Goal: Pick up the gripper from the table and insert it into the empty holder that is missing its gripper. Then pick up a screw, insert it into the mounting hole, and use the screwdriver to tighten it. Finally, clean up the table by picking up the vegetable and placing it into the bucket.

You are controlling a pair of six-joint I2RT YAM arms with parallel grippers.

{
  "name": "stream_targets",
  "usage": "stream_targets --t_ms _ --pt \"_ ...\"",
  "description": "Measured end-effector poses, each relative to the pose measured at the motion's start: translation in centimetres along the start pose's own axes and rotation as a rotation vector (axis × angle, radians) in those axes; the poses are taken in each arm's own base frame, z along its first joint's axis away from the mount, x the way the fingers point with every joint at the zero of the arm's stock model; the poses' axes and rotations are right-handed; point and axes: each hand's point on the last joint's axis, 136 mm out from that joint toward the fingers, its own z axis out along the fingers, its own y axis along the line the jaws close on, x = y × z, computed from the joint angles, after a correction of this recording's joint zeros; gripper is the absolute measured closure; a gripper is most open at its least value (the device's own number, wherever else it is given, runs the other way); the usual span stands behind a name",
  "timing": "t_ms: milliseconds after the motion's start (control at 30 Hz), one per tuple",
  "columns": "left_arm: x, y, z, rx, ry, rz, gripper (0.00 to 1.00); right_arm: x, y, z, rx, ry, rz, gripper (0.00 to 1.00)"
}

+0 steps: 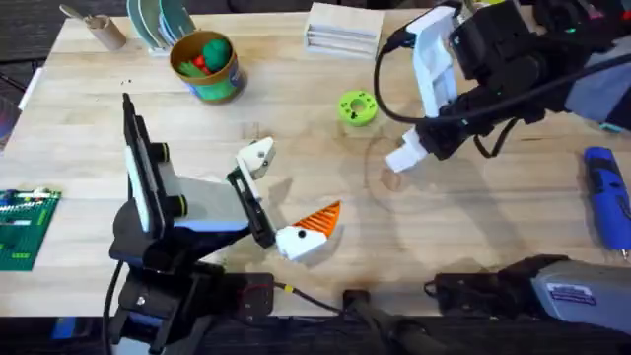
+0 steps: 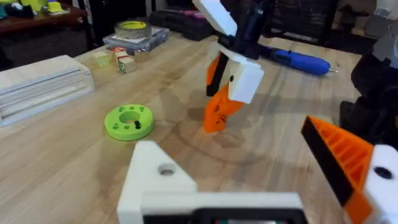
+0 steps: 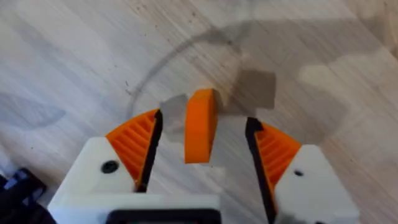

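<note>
While the bucket (image 1: 207, 65) at the table's far left holds a green and a red toy, the left gripper (image 1: 281, 197) waits mid-table, fingers apart: the bare white holder (image 1: 258, 157) beside its orange-tipped partner. To the right, the right gripper (image 3: 202, 146), fingers apart, straddles the loose orange gripper (image 3: 200, 134), standing on end on the wood, apparently unclamped. The blue screwdriver (image 1: 603, 189) lies far right.

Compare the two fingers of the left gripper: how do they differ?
The holder is bare white, with no tip; the other finger carries a ribbed orange tip. In the overhead view the holder sits farther from the arms' bases, the other finger nearer. Both are white mounts on the left gripper, spread wide apart.
</note>
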Motion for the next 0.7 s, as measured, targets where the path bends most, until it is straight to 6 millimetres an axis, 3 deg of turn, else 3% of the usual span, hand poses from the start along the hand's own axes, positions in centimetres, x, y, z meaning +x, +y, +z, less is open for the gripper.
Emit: stream_targets --t_ms 167,200,233,300,500,700 --pt "0.0 0.0 0.0 0.0 0.0 0.0 0.008 0.26 0.44 0.13 0.006 0.021 -0.027 0.191" --pt "-0.01 0.0 0.0 0.0 0.0 0.0 0.008 0.28 0.39 0.14 0.01 0.023 -0.03 0.229" --pt "0.0 0.0 0.0 0.0 0.0 0.0 0.008 0.33 0.31 0.14 0.016 0.025 -0.032 0.363" --pt "0.0 0.0 0.0 0.0 0.0 0.0 0.008 0.34 0.28 0.14 0.017 0.026 -0.032 0.435" --pt "0.0 0.0 0.0 0.0 0.0 0.0 0.008 0.36 0.28 0.14 0.017 0.027 -0.034 0.533" --pt "0.0 0.0 0.0 0.0 0.0 0.0 0.008 0.43 0.21 0.1 0.022 0.031 -0.035 0.86"
